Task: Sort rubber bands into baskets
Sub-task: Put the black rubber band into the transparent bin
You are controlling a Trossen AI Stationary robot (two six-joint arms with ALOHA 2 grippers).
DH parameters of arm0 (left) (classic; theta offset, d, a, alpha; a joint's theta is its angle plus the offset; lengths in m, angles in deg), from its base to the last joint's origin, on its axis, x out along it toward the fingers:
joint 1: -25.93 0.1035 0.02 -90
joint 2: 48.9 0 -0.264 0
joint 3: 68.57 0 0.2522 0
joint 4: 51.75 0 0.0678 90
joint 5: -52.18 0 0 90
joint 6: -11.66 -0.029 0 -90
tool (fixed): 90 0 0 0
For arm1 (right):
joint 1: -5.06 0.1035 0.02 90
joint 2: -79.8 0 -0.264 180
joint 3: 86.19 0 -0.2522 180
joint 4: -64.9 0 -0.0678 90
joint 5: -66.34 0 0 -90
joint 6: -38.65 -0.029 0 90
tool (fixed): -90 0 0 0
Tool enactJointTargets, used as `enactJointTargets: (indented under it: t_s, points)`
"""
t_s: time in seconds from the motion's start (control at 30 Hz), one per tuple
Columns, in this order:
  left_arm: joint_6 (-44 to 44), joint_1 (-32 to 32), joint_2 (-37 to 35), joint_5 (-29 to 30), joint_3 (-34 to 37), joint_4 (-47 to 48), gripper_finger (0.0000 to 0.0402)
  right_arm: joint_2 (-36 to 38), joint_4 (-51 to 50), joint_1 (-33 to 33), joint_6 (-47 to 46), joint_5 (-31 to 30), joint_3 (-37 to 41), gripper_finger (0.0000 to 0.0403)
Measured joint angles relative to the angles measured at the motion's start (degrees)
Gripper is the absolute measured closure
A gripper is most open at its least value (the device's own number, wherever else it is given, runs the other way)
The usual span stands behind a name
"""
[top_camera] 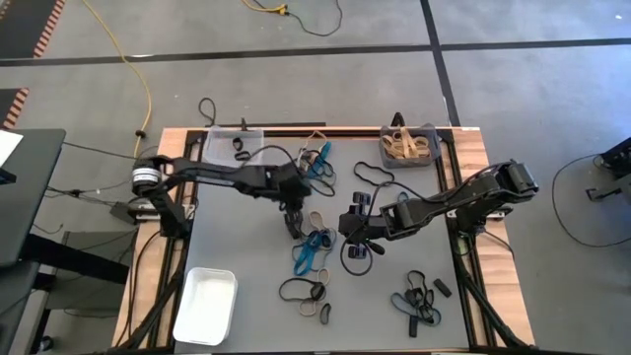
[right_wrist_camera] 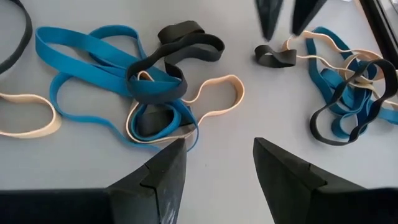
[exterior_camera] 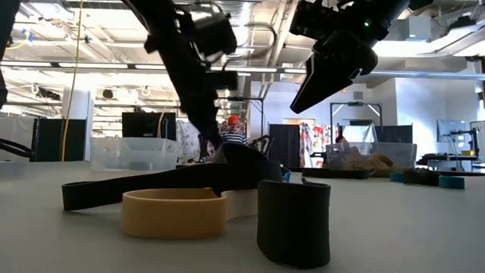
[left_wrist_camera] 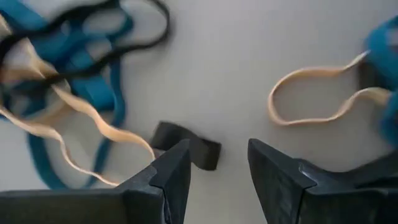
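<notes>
Black, tan and teal rubber bands lie scattered on the grey table. My left gripper is open, its fingers pointing down close over a small black band, which lies flat just off one fingertip. It also shows in the right wrist view, under my left fingers. My right gripper is open and empty above the table, near a tangle of teal, black and tan bands. The clear basket, the dark grey basket with tan bands and the white basket stand apart.
More band tangles lie at the far middle, the near middle and the near right. A tan band and a black band lie close to the low camera. Wooden rails frame the table.
</notes>
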Motion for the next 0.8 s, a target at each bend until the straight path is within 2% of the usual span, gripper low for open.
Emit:
enactJointTargets:
  t_s: [0.2,0.4,0.5,0.63,0.8]
  points:
    - [5.0,0.5,5.7,0.8,0.0,-1.2,0.0257,0.0,-0.1,0.0,0.0,0.0,0.0,0.0186]
    - [4.8,0.6,9.2,5.4,-0.2,-3.0,0.0263,0.0,-0.2,0.0,0.1,0.0,0.0,0.0186]
    - [3.4,0.6,9.2,5.4,-0.2,-3.1,0.0293,0.0,-0.2,0.0,0.1,0.0,0.0,0.0186]
    - [1.3,0.6,7.3,5.3,0.1,-1.9,0.038,0.0,-0.1,0.0,0.1,0.0,0.0,0.0186]
    - [-0.8,0.4,2.4,5.6,0.0,-0.5,0.0398,0.0,-0.2,0.0,0.1,0.0,0.0,0.0186]
